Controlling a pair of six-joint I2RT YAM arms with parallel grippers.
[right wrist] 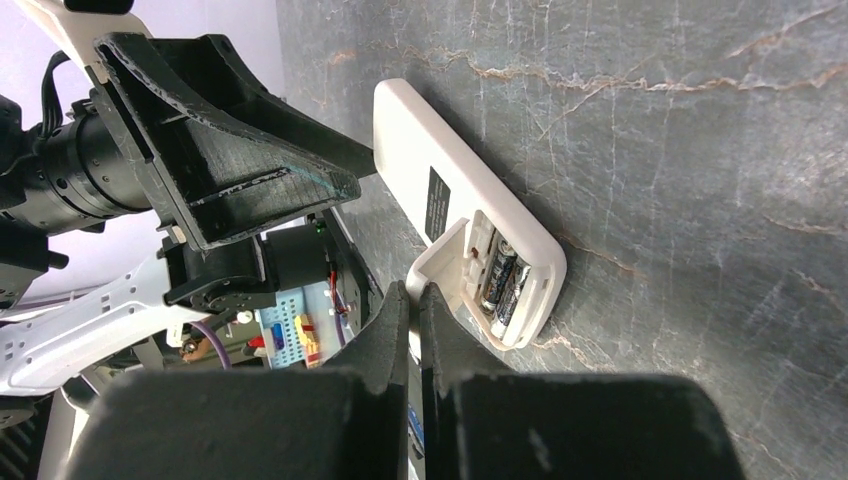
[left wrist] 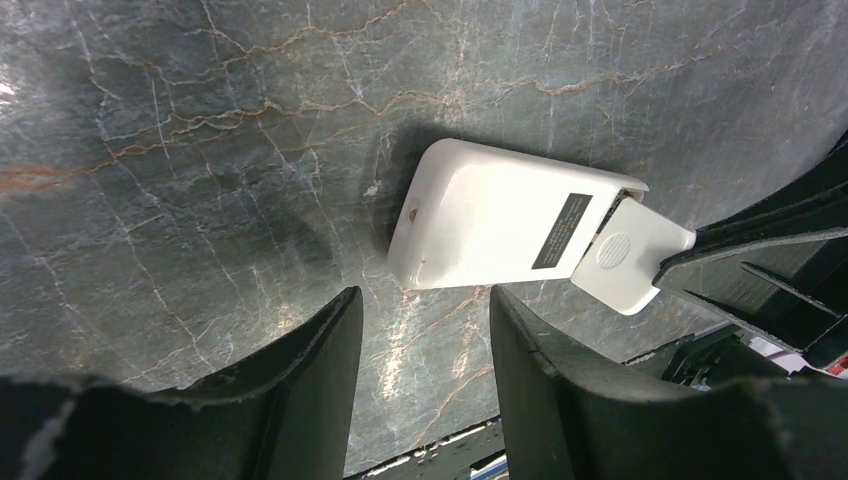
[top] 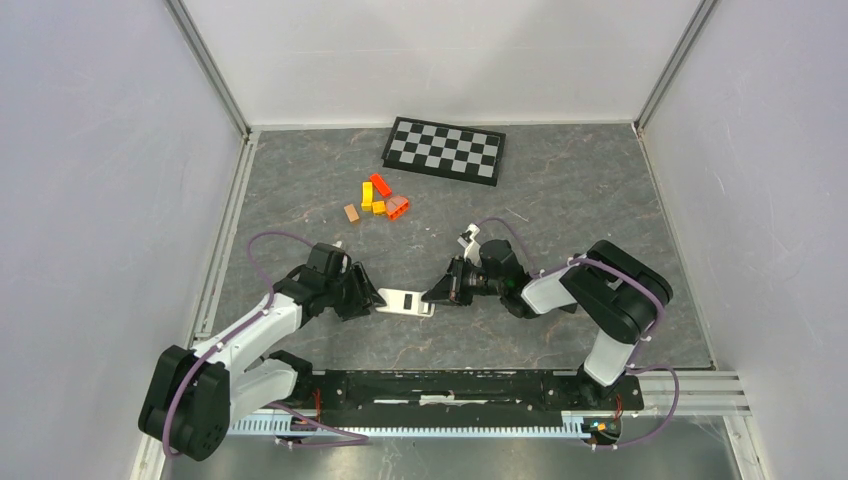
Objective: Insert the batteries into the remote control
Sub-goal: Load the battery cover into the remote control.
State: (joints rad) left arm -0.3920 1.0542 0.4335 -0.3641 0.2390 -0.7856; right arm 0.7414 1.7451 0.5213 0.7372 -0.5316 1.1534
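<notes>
The right gripper is clenched, its two fingers pressed together with their tips at the loose end of the battery cover. Whether they pinch the cover's edge or only touch it cannot be made out. The cover, a small white plate, sits partly slid off the end of the remote and slightly askew.

In the right wrist view the compartment it uncovers is open, with two dark batteries lying side by side inside, across the remote's width. Their ends and markings are too small to read.

The left gripper is released, jaws apart with nothing between them, and hovers just beside the remote's other end.

The white remote lies back-up on the grey marbled tabletop between the two grippers, toward the near edge. A dark label on its back is unreadable, and the face against the tabletop is hidden. From above, the right gripper's tip hides the compartment.

Well apart, toward the far side, lie a cluster of orange and red blocks and a black-and-white checkerboard.
</notes>
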